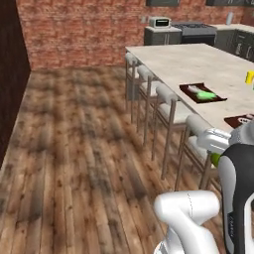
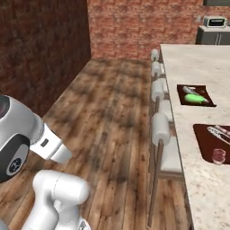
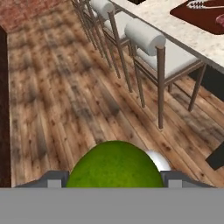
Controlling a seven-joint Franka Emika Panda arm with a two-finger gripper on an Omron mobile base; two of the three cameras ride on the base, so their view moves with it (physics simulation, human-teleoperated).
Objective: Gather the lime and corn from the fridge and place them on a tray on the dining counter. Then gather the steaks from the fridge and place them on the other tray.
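Hand view first: the lime [image 3: 114, 164] sits big and green at the bottom centre of the frame, wedged between my two finger tips, so my gripper [image 3: 114, 180] is pinching it from both sides. In the left base view a sliver of that same green peeks out beside my wrist at the right edge.

Now the relation that matters. The dining counter [image 1: 198, 64] runs up the right side of the left base view, and in the hand view it cuts across the upper right corner, beyond the row of bar stools [image 3: 144, 37]. So the drop point lies ahead and to the right of the lime, lower down than where I carry it.

Two trays are on that top. The far tray [image 2: 196, 95] already holds something long and green, probably the corn, though it is too small to be sure. The near tray [image 2: 211, 143] holds a small reddish piece and a silver utensil [image 2: 218, 131]. My guess: the lime belongs on the far one, past the nearer tray.
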